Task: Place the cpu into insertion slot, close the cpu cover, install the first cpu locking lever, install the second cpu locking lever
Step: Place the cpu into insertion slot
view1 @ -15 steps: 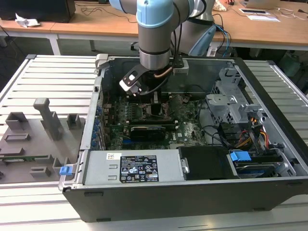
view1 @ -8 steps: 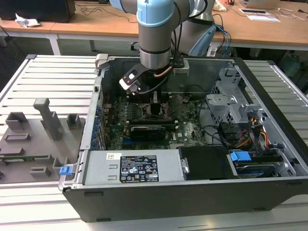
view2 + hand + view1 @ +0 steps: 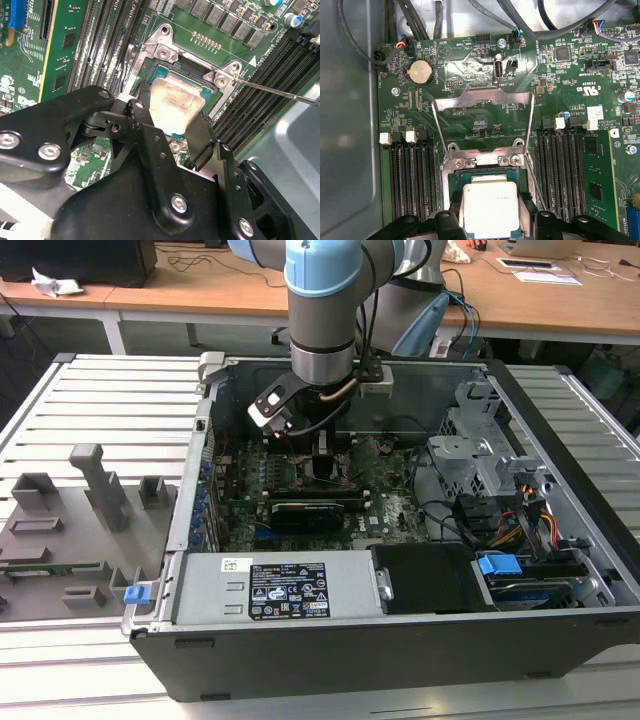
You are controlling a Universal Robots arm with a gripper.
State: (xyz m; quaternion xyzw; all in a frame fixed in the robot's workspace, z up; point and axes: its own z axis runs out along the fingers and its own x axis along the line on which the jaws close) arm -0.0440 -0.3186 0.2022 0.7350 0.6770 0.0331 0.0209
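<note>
My gripper (image 3: 328, 462) reaches down into the open computer case over the green motherboard (image 3: 395, 502). In both wrist views its black fingers (image 3: 137, 110) sit on two opposite sides of the cpu (image 3: 175, 102), a square chip with a silver top. The gripper (image 3: 490, 212) looks shut on the cpu (image 3: 489, 205). The chip lies level in the insertion slot (image 3: 485, 172), or just above it. Beyond the slot, the cpu cover (image 3: 481, 96) stands flipped open. A thin locking lever (image 3: 280, 93) sticks out free beside the slot.
Long black memory slots (image 3: 560, 170) run along both sides of the socket. A black expansion card (image 3: 310, 510) lies near the gripper, with the grey power supply (image 3: 280, 590) in front of it. Cables and a drive cage (image 3: 490, 455) are at the exterior view's right. Grey fixtures (image 3: 95, 490) stand outside the case.
</note>
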